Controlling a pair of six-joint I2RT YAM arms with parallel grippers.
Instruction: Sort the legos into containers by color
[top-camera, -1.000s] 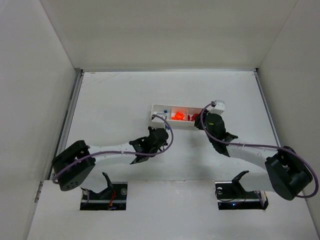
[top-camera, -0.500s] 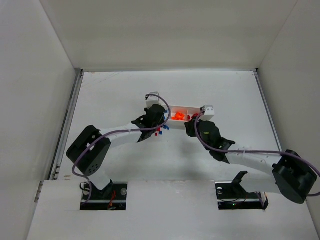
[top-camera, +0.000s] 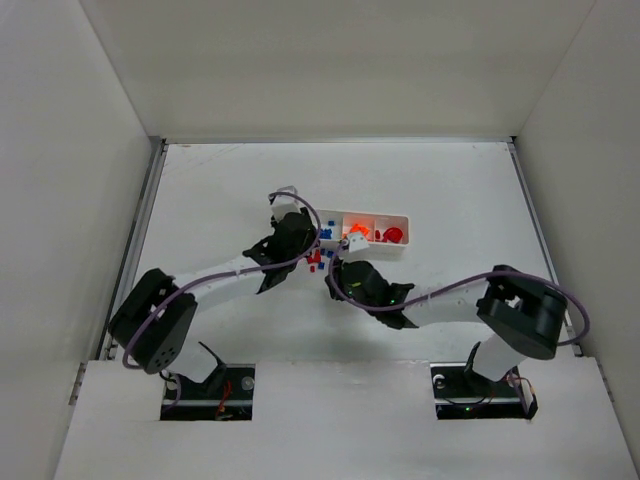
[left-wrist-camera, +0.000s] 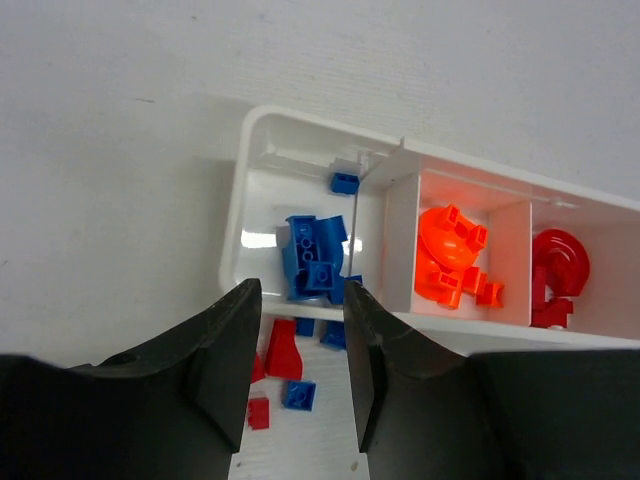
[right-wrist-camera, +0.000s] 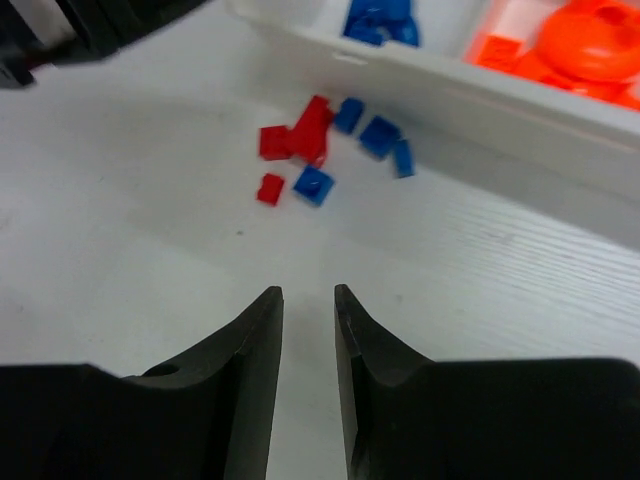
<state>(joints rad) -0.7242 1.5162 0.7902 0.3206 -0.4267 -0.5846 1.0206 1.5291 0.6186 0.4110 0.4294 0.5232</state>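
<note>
Three plain white walls (top-camera: 330, 60) box in a white bench (top-camera: 220, 190), with a metal rail (top-camera: 138, 230) running along its left edge. A long white tray (left-wrist-camera: 232, 240) sits near the middle of the bench. Its three compartments hold blue pieces (left-wrist-camera: 315, 250) at the left end, orange pieces (left-wrist-camera: 445, 250) in the middle and red pieces (left-wrist-camera: 555, 265) at the right. A scatter of loose red and blue bricks (right-wrist-camera: 310, 130) lies on the bare bench just beside the tray's near wall, by the blue end. The left claw (left-wrist-camera: 298, 300) hangs over that end, its jaws a little apart and holding nothing. The right claw (right-wrist-camera: 306, 295) sits low over the bench, just short of the scatter, its jaws narrowly parted and empty. Up close the surface shows a faint grain, and soft shadows lie under both arms
</note>
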